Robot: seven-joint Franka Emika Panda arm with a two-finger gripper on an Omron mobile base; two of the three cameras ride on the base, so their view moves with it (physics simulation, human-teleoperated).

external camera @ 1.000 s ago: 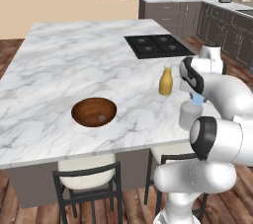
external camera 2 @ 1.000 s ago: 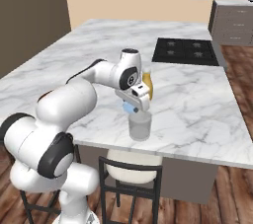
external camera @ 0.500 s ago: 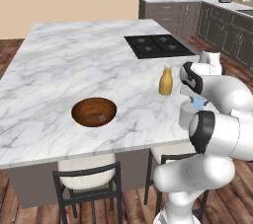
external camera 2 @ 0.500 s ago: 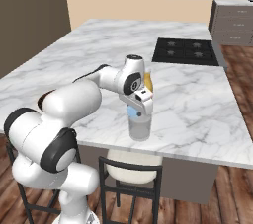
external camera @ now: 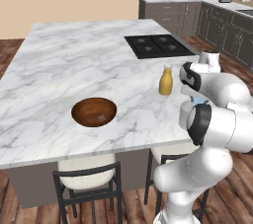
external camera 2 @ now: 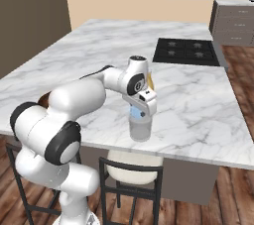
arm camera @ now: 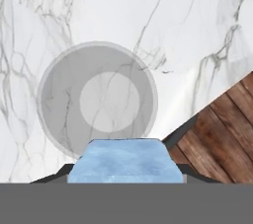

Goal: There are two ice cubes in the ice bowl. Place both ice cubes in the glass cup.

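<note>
The ice cube point(arm camera: 123, 161) in hand is a pale blue, frosted-looking block with flat faces and square edges, pinched between the wide-set jaws of the gripper point(external camera 2: 141, 113). In the hand view it sits at 6 o'clock, and the glass cup point(arm camera: 97, 101) lies just above it toward 12, seen straight down its mouth: a clear round rim around a paler circular base, with the marble veins showing through and nothing visible inside.

In the right base view the glass cup point(external camera 2: 140, 128) stands near the front edge of the island point(external camera 2: 198, 105), directly under the gripper, the cube a little above its rim. The step in hand looks like the drop of the first cube. The next move probably calls for centring the cube over the mouth, since it seems offset toward the near rim, then parting the jaws; a slick cube could glance off the hard rim.

At about 9 o'clock from the cup in the left base view, well apart, the ice bowl point(external camera: 94, 111) rests on the marble, a round shallow dish of dark brown wood. A small grey block, the second ice cube point(external camera: 102, 117), lies inside it. An orange-yellow bottle point(external camera: 166, 81) with a white neck stands near the cup, toward 11 o'clock.
</note>
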